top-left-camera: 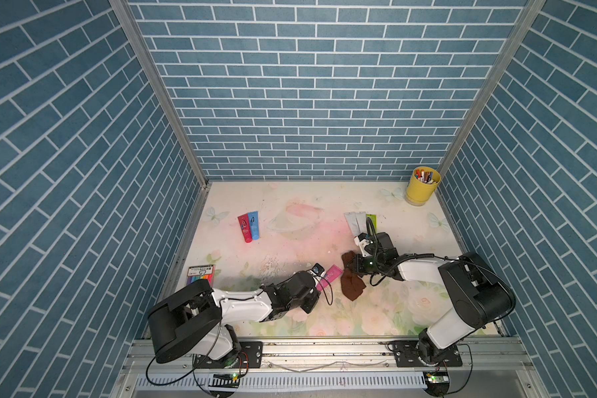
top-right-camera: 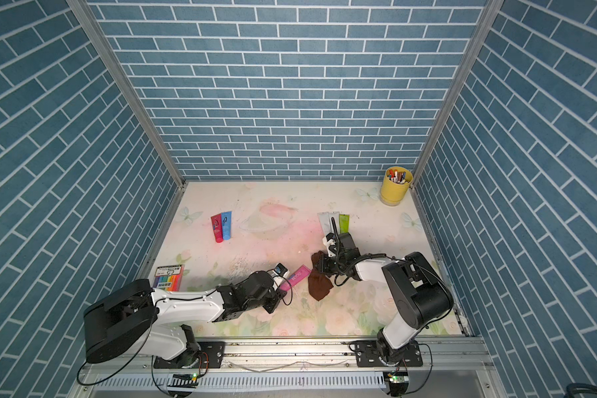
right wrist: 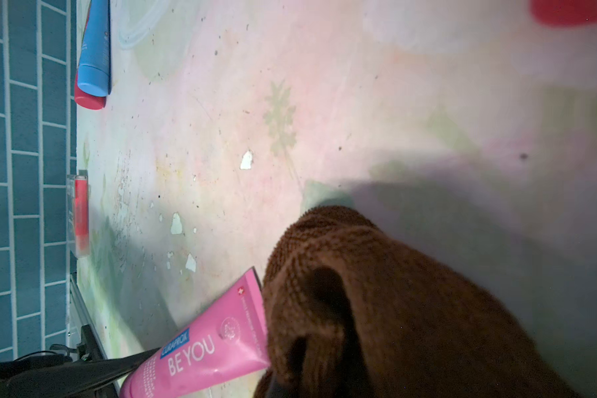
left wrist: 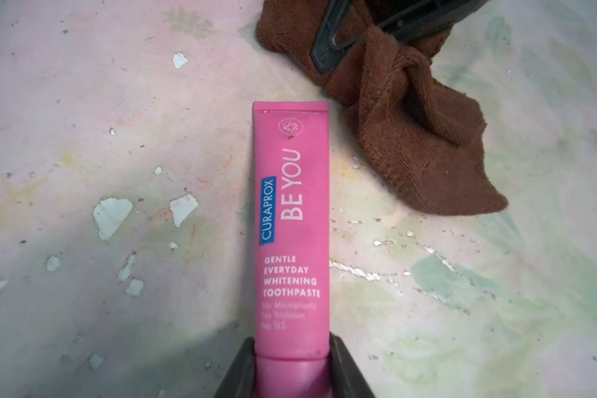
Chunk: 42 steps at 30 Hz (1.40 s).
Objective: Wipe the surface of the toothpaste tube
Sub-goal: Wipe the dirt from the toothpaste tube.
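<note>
A pink toothpaste tube (top-left-camera: 328, 276) (left wrist: 292, 224) lies near the table's front middle in both top views. My left gripper (left wrist: 293, 348) is shut on its cap end, one finger on each side. The flat crimped end points toward a brown cloth (top-left-camera: 351, 287) (left wrist: 411, 138). My right gripper (top-left-camera: 349, 266) is shut on the cloth's upper part, and the rest hangs down onto the table. In the right wrist view the cloth (right wrist: 393, 310) covers the jaws and meets the tube's (right wrist: 204, 348) crimped end.
A red and a blue tube (top-left-camera: 249, 225) lie at the back left. Grey and green tubes (top-left-camera: 359, 222) lie just behind the right arm. A yellow cup of pens (top-left-camera: 422, 186) stands in the back right corner. A marker pack (top-left-camera: 200, 274) lies by the left wall.
</note>
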Available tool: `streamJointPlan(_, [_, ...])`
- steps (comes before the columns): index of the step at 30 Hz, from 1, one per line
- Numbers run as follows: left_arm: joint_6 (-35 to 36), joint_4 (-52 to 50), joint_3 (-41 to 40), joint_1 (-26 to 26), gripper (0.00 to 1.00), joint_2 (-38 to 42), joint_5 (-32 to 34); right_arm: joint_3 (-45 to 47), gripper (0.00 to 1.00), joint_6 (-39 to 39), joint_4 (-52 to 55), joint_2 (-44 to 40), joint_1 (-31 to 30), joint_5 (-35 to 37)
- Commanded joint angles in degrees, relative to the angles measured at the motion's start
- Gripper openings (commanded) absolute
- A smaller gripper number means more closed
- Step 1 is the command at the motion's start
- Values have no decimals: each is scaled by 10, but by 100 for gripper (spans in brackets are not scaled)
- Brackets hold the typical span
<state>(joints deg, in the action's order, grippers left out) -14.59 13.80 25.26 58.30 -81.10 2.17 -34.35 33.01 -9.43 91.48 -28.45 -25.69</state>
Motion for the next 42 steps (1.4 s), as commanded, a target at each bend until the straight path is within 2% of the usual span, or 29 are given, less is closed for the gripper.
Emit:
streamJointPlan(1, [-16,-13,18,2,5,-20,14,51,0,1,116,-33,12,96])
streamJointPlan(4, [-17,-32,60,1,20,-59,23,68,0,3,148,-96,2,97])
streamJointPlan(9, [-48,-25,96,13,54,-79,-50,70,0,1,212,-179,-8,86])
streamJointPlan(13, [-79,-11,97,13,63,-53,-121,56,0,-19,271,-222,-9,78])
streamJointPlan(15, [-92,-6,97,13,64,-39,-143,53,0,-29,290,-238,-9,71])
streamJointPlan(18, [-94,-47,119,6,64,-27,-116,55,0,-45,300,-252,-9,72])
streamJointPlan(22, [-107,-71,144,-38,60,-25,-121,60,0,-56,289,-246,-10,66])
streamJointPlan(28, [-138,-40,161,-108,48,-69,-202,61,0,-60,283,-247,-11,62])
streamJointPlan(31, [-146,-6,155,-132,45,-96,-281,64,0,-60,282,-256,-12,59])
streamJointPlan(34, [-145,-2,159,-139,44,-118,-306,64,0,-61,280,-255,-13,59])
streamJointPlan(42, [-118,-40,174,-140,45,-161,-297,61,0,-62,279,-249,-26,66])
